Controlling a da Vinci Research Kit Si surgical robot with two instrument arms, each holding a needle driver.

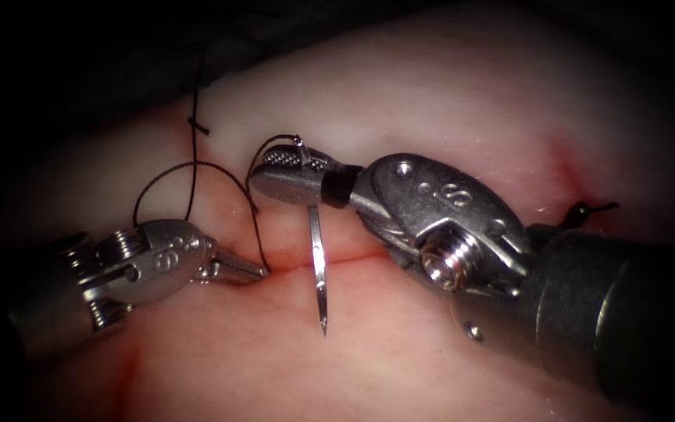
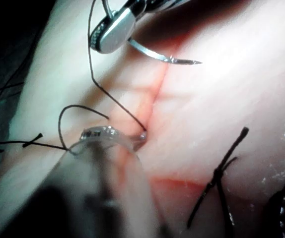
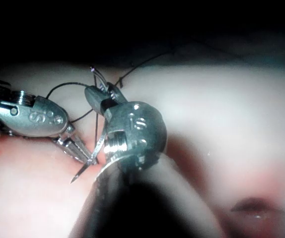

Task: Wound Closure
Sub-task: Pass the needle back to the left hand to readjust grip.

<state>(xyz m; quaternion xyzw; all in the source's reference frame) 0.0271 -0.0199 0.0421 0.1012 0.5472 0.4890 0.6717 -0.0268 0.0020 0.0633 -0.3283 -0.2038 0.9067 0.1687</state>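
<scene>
We hold the needle in our right tool, whose jaws are pressed together on it close to its thread end. The rest of the curve hangs free below the jaws, crosses the cut and points toward the near edge of the tissue. The tip sits above the surface, so we judge the needle is out of the tissue. Gripping it near the tail, as we read it, leaves nearly the whole curve and the point exposed.

Our left tool lies on the left side of the cut, its tip right at the cut line where the thread meets the tissue. Its jaws look drawn together, but we cannot tell whether they pinch the thread or merely rest beside it. From that spot the thread climbs to the right tool's jaws, and a slack loop lies on the tissue to the left, with a strand running off toward the tissue's far edge.

A finished knot with cut ends sits at the right end of the cut, behind the right tool's wrist. Red fluid tints the cut's margins. No containers are present.
</scene>
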